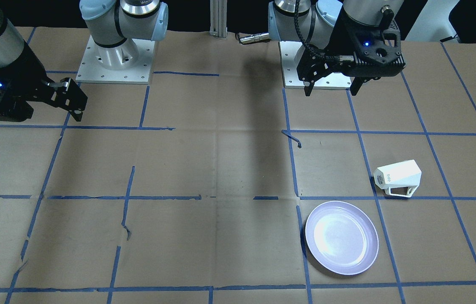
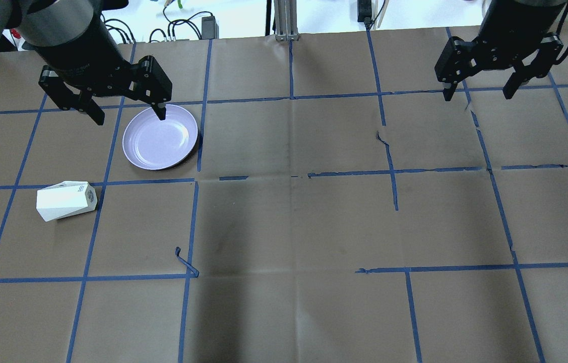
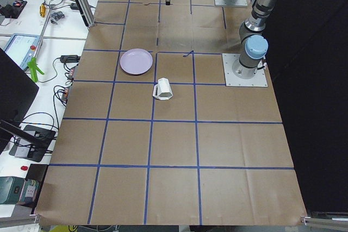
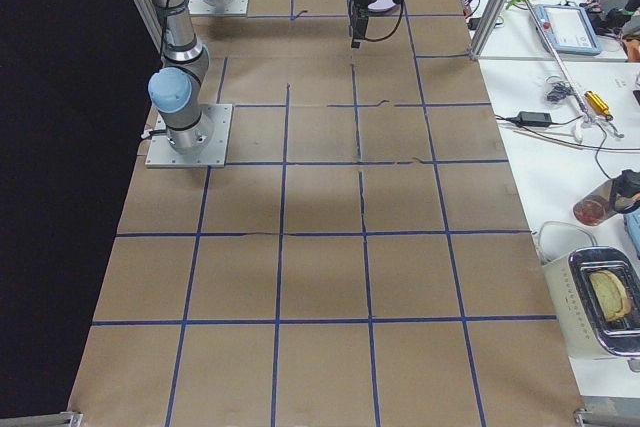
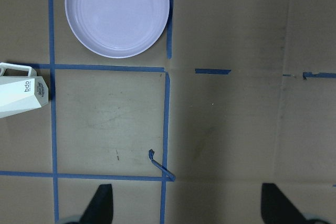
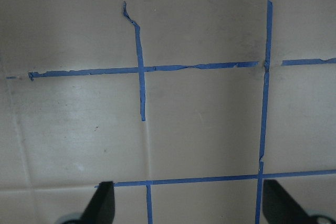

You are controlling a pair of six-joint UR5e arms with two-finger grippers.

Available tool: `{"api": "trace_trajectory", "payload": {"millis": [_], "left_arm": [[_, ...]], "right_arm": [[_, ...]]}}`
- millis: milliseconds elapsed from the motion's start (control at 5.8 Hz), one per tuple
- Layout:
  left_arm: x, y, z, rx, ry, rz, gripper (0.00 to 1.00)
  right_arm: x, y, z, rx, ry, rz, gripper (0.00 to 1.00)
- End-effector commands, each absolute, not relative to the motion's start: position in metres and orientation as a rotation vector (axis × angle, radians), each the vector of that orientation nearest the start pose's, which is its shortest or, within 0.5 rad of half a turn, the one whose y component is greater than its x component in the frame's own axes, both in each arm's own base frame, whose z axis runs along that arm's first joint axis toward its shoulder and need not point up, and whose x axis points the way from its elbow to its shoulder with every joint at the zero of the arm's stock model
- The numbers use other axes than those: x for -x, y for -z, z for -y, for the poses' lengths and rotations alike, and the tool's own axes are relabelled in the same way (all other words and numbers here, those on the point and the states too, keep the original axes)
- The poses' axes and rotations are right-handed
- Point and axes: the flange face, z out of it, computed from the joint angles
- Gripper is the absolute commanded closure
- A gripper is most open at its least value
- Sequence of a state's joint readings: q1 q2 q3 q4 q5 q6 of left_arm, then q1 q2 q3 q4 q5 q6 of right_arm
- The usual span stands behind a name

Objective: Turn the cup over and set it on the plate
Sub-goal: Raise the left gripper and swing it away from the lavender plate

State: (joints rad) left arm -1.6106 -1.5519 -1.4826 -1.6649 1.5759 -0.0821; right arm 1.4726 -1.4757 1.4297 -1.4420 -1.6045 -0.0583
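The cup [image 1: 398,178] lies on its side on the worktop's [image 1: 221,236] brown paper, on the robot's left half, about midway between the robot's edge and the operators' edge. Its narrower base points toward the worktop's middle and its wide mouth toward the left end. The angular handle sticks out toward the operators' edge. Small blue lettering near the base reads "bdo" in the left wrist view [image 5: 21,95]. The base end sits just over a crossing of the blue tape lines [image 2: 203,101] that grid the paper.

The plate [image 1: 341,237] stands right way up, near the cup but apart from it. It is closer to the operators' edge and slightly nearer the worktop's middle. Nothing lies on it, and no writing shows on it.

The left end effector [image 2: 130,119] hangs well above this area with its fingers spread wide and nothing between them. Its camera looks down on both plate and cup. The right end effector [image 2: 477,96] hangs over the robot's right half, also spread wide and empty, with only paper and tape beneath it.

A loose, curled tape end [image 2: 185,262] lifts off the paper between the cup and the robot's edge. Lettering on the arm joints at the robot's edge is cropped and unreadable.
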Motion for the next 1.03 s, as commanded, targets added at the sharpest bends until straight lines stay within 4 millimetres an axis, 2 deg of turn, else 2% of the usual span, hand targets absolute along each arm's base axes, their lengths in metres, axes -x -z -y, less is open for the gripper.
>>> {"api": "trace_trajectory", "payload": {"millis": [0, 172, 345, 517, 690, 862], "left_arm": [[0.151, -0.531, 0.47, 0.067, 0.024, -3.137, 0.01], [0.152, -0.531, 0.469, 0.065, 0.022, -3.134, 0.01], [0.145, -0.529, 0.471, 0.072, 0.016, -3.12, 0.01], [0.111, -0.529, 0.482, 0.044, 0.014, -3.124, 0.01], [0.043, -0.533, 0.497, 0.098, 0.012, -3.131, 0.01], [-0.023, -0.532, 0.501, 0.027, 0.001, -3.128, 0.01]], "right_arm": [[-0.078, -0.496, 0.533, -0.061, -0.135, -3.165, 0.0], [-0.078, -0.496, 0.533, -0.061, -0.135, -3.165, 0.0], [-0.078, -0.496, 0.533, -0.061, -0.135, -3.165, 0.0], [-0.078, -0.496, 0.533, -0.061, -0.135, -3.165, 0.0], [-0.078, -0.496, 0.533, -0.061, -0.135, -3.165, 0.0], [-0.078, -0.496, 0.533, -0.061, -0.135, -3.165, 0.0]]}}
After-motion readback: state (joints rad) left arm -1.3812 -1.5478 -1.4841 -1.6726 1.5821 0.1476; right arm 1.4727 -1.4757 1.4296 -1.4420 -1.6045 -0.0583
